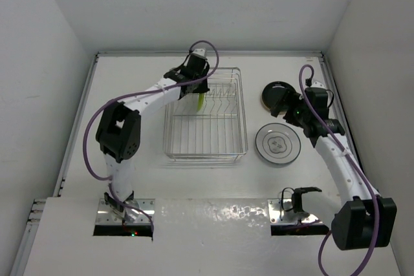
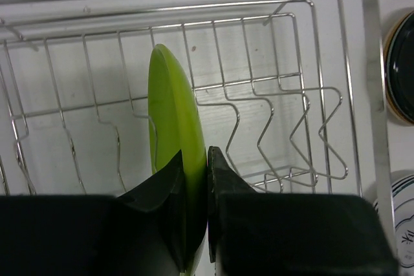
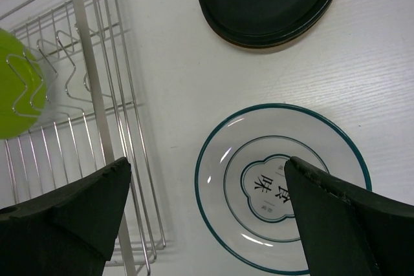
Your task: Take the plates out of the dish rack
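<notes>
The silver wire dish rack [image 1: 206, 135] sits mid-table. One lime green plate [image 1: 201, 100] stands on edge among its tines near the back. My left gripper [image 1: 194, 85] is over it. In the left wrist view the left gripper [image 2: 194, 156] is shut on the green plate [image 2: 169, 108], with both black fingers pressed against its rim. My right gripper [image 1: 289, 111] hangs open to the right of the rack. In the right wrist view the right gripper [image 3: 207, 163] is wide open and empty above a pale plate with a teal ring [image 3: 284, 127]. That pale plate lies flat on the table.
A dark plate with a tan rim [image 1: 275, 95] lies flat behind the pale plate [image 1: 278, 145], right of the rack. White walls enclose the table on the left, back and right. The rack's wire side [image 3: 84, 95] runs close to the right gripper's left finger.
</notes>
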Tool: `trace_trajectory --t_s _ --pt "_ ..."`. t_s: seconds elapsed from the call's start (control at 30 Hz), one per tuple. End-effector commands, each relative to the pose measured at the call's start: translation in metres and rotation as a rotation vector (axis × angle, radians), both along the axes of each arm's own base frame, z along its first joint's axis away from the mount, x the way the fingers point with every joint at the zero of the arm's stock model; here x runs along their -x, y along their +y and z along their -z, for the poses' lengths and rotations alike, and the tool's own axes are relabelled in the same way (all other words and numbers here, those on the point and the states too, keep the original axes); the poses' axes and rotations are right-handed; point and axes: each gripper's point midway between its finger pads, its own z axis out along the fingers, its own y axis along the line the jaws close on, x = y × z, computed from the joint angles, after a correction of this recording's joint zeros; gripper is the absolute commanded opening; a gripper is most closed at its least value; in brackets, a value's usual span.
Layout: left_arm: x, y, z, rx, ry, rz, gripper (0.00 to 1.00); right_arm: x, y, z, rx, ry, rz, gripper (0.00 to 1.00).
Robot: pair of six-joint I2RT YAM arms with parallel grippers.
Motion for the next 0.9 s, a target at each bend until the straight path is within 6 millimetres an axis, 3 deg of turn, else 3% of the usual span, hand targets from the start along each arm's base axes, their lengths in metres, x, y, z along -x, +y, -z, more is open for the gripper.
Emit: trace_trajectory --t_s 0.0,0.17,0.27,0.47,0.53,0.6,0.67,0.7,0.73,0.77,0.8,0.83,0.87 --pt "-0.02 0.006 -0.031 -0.029 -0.054 0.049 0.0 -0.004 0.004 -0.004 -0.019 -0.028 -0.007 0.99" --pt "-0.031 0.021 -0.051 -0.046 -0.075 0.035 0.0 -0.007 0.008 -0.003 -0.035 -0.018 -0.016 0.99" --pt "-0.028 0.019 -0.077 -0.012 -0.104 0.033 0.0 -0.012 0.012 -0.012 -0.049 -0.026 -0.034 0.99" --pt "-0.019 0.007 -0.164 0.075 -0.247 0.128 0.0 -0.031 0.037 -0.064 -0.18 -0.119 -0.105 0.99" --pt "-0.016 0.002 -0.207 0.054 -0.354 0.211 0.0 -0.041 0.06 -0.092 -0.309 -0.142 -0.169 0.99" --pt "-0.008 -0.007 -0.223 0.007 -0.421 0.272 0.0 -0.047 0.071 -0.108 -0.383 -0.157 -0.195 0.99" --pt "-0.006 -0.008 -0.226 -0.126 -0.508 0.27 0.0 -0.056 0.08 -0.131 -0.476 -0.174 -0.197 0.99" --pt "0.009 -0.015 -0.237 -0.274 -0.59 0.302 0.0 -0.061 0.083 -0.133 -0.506 -0.166 -0.19 0.99" --pt "0.012 -0.021 -0.221 -0.363 -0.627 0.318 0.0 -0.064 0.084 -0.142 -0.527 -0.185 -0.185 0.99" --pt "0.032 -0.029 -0.231 -0.499 -0.704 0.362 0.0 -0.068 0.085 -0.154 -0.578 -0.202 -0.167 0.99" --pt "0.041 -0.034 -0.229 -0.55 -0.739 0.386 0.0 -0.069 0.086 -0.157 -0.601 -0.196 -0.154 0.99" --pt "0.048 -0.039 -0.213 -0.599 -0.767 0.411 0.0 -0.071 0.086 -0.169 -0.625 -0.211 -0.141 0.99" --pt "0.066 -0.047 -0.224 -0.649 -0.829 0.462 0.0 -0.072 0.085 -0.171 -0.627 -0.209 -0.133 0.99"
